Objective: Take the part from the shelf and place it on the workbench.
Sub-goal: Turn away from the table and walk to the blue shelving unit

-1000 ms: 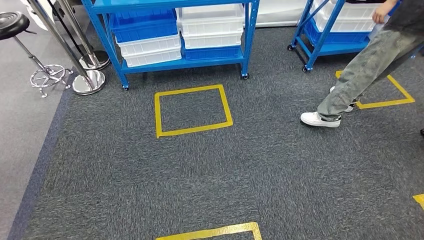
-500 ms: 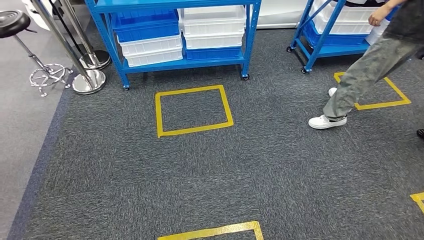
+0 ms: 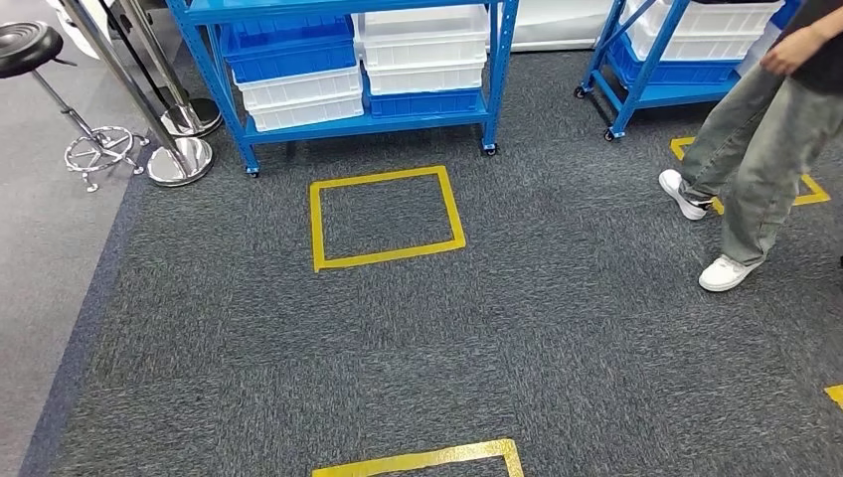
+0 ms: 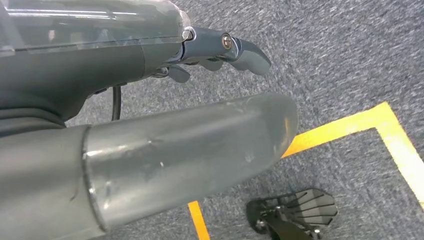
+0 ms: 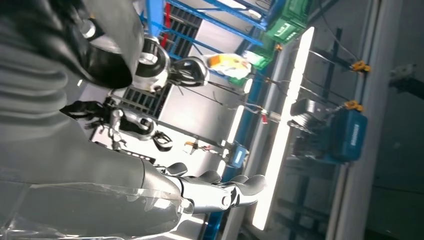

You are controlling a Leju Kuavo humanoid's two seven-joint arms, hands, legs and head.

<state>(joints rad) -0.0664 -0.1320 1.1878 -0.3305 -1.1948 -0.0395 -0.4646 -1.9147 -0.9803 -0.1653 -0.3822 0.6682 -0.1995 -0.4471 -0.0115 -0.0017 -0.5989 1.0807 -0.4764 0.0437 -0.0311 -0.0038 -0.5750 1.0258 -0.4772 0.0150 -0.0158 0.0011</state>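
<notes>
A blue shelf [image 3: 358, 127] stands at the far side of the carpet in the head view, its lowest level packed with a blue bin [image 3: 288, 55] and white bins [image 3: 422, 50]. What lies inside the bins is hidden. My left hand [image 4: 190, 140] hangs over the carpet with its thumb and fingers apart and nothing in it. My right hand [image 5: 215, 192] has its fingers stretched out straight and also holds nothing.
A yellow tape square [image 3: 386, 217] marks the carpet in front of the shelf. A second blue shelf [image 3: 656, 94] with bins stands at the far right, and a person [image 3: 765, 129] walks beside it. A stool [image 3: 30, 50] and chrome post bases [image 3: 179, 159] stand at the left.
The person has stepped to the right and nearer, one shoe now forward on the carpet. The shelf and the tape square have hardly shifted in the picture.
</notes>
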